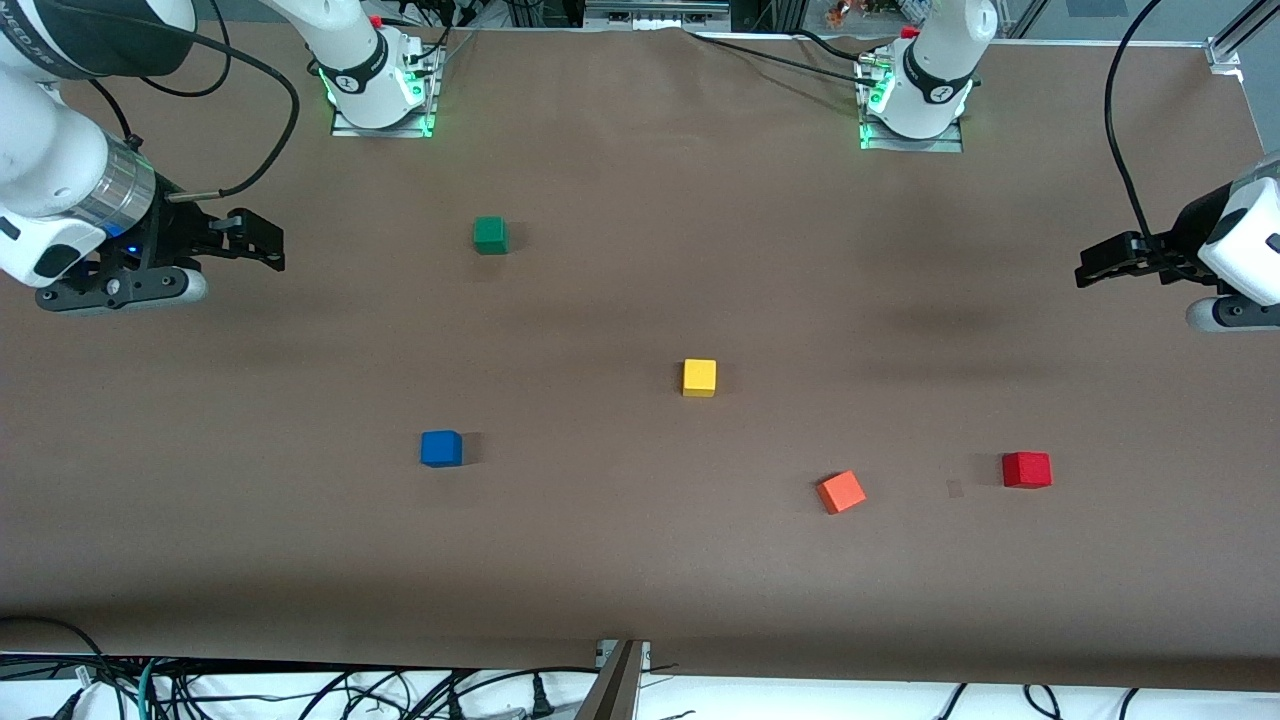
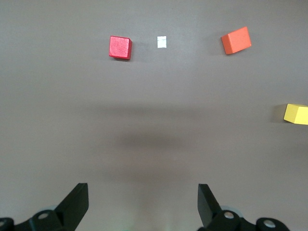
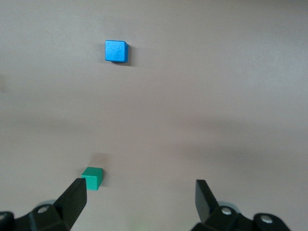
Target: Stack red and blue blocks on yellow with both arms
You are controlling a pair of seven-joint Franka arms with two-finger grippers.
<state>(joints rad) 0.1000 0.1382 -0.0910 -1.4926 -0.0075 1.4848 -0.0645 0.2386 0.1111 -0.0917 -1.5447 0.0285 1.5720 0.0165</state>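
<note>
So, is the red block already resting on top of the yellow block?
No, the red block sits alone on the table, apart from the yellow block, which has nothing on it.

Even, bright overhead light fills the front view; the brown table (image 1: 640,560) shows no glare. Each cube throws a short, soft shadow, as beside the blue block (image 1: 441,448). Broad, faint arm shadows smudge the table at centre right. Green lamps glow at both bases along the top. The wrist views look paler, perhaps slightly washed out, with blurred shadow bands across their middles.
</note>
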